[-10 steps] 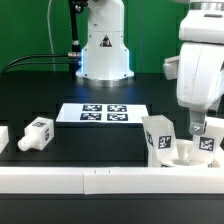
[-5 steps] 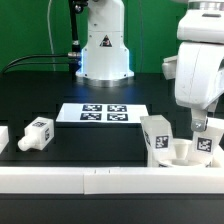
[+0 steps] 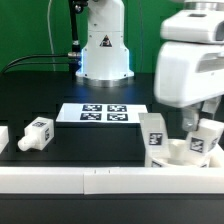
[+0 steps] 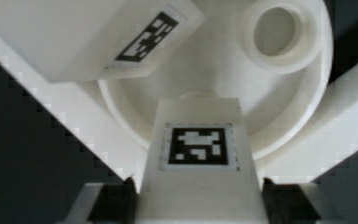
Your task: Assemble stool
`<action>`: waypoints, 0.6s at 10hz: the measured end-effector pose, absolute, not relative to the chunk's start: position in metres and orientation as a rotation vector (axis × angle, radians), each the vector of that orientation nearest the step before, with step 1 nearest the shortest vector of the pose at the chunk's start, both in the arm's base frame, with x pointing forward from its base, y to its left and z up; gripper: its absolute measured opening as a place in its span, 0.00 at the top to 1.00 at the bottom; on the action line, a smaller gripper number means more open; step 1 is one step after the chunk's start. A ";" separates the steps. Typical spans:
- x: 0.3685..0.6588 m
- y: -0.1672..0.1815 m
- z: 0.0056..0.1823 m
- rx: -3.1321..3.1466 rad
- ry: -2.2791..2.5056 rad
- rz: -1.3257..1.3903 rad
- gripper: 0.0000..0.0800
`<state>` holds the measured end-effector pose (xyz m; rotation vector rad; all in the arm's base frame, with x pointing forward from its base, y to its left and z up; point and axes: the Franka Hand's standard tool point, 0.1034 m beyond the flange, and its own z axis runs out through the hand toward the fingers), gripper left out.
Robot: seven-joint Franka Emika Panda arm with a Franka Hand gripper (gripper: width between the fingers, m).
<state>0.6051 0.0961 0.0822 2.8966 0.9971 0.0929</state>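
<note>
Stool seat point(image 3: 180, 153) sits to the exterior view's right of the marker board point(image 3: 103, 113) and nearer the camera, just behind the front rail point(image 3: 100, 178), so we see only its upper part there. From the wrist view we get it as a round white disc with one open socket point(image 4: 279, 30). Over the seat hangs the gripper point(image 3: 203, 128), its fingers point(image 4: 108, 203) pinching the held leg point(image 4: 199, 140) from both sides, tag facing the wrist camera. In the exterior view the held leg is tilted, lower end down at the seat; we cannot tell if it is in a socket. At the seat's edge on the marker board side we see the second leg point(image 3: 155, 138), upright with a slight lean. On the black table point(image 3: 100, 147), to the exterior view's left of the marker board and well apart from the seat, lies the loose leg point(image 3: 37, 133). Behind the marker board stands the robot base point(image 3: 103, 45).
</note>
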 end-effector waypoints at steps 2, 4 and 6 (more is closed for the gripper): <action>0.604 0.101 0.082 3.066 0.441 0.105 0.58; 0.605 0.096 0.084 3.098 0.287 0.108 0.58; 0.604 0.096 0.082 3.116 0.058 0.105 0.58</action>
